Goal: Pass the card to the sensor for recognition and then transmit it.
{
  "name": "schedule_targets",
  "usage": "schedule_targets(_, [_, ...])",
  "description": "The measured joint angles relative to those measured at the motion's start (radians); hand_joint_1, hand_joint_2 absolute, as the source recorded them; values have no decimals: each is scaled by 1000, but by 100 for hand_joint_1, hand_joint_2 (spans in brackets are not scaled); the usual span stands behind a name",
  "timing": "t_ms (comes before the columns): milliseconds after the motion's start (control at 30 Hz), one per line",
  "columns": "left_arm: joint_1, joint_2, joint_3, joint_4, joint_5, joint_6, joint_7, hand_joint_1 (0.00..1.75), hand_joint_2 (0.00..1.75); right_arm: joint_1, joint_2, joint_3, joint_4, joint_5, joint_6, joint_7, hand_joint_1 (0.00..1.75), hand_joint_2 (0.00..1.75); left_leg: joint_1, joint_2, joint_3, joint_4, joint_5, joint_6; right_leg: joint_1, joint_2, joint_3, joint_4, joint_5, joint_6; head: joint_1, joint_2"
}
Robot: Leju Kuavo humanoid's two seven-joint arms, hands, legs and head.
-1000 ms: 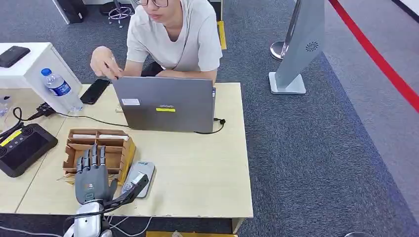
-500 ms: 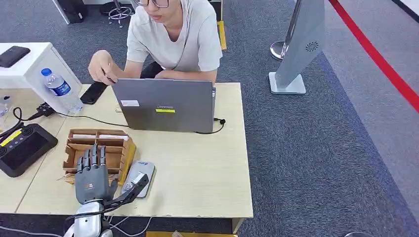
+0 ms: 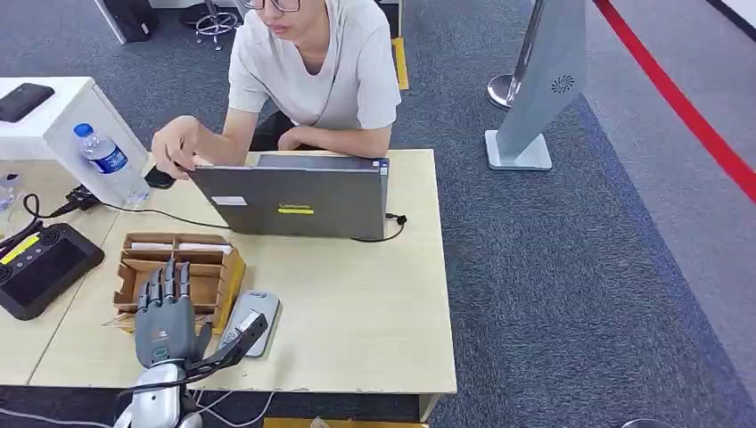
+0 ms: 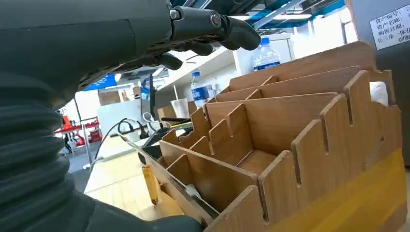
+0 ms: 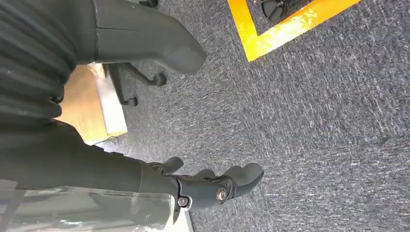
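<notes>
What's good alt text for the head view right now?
The robot's left hand hovers open over a wooden card organizer on a light table, a grey sensor beside it. Across the table, a seated person lowers a laptop lid.

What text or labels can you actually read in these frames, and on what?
Little reads clearly.
Laptop lid: a white sticker and a yellow sticker, print too small.
Water bottle: blue label, blurred.
Grey sensor pad: small mark near its far end, unreadable.
White label in the left wrist view: lines of printed characters and digits, including 资产编号, 资产名称 and 购置日期.
Grey stand on the floor: round swirl logo, no words.
</notes>
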Motion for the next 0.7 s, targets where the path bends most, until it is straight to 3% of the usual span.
schedule_targets(500, [4,-4,10,-7,0,-3,-1,0,175,0,0,0,0,0,0,0,0,175,0,0,0,0,0,0,0,0,0,0,0,0,0,0])
schedule_targets(700, [12,-21,47,-14,0,-15,-18,0,175,0,0,0,0,12,0,3,0,175,0,0,0,0,0,0,0,0,0,0,0,0,0,0])
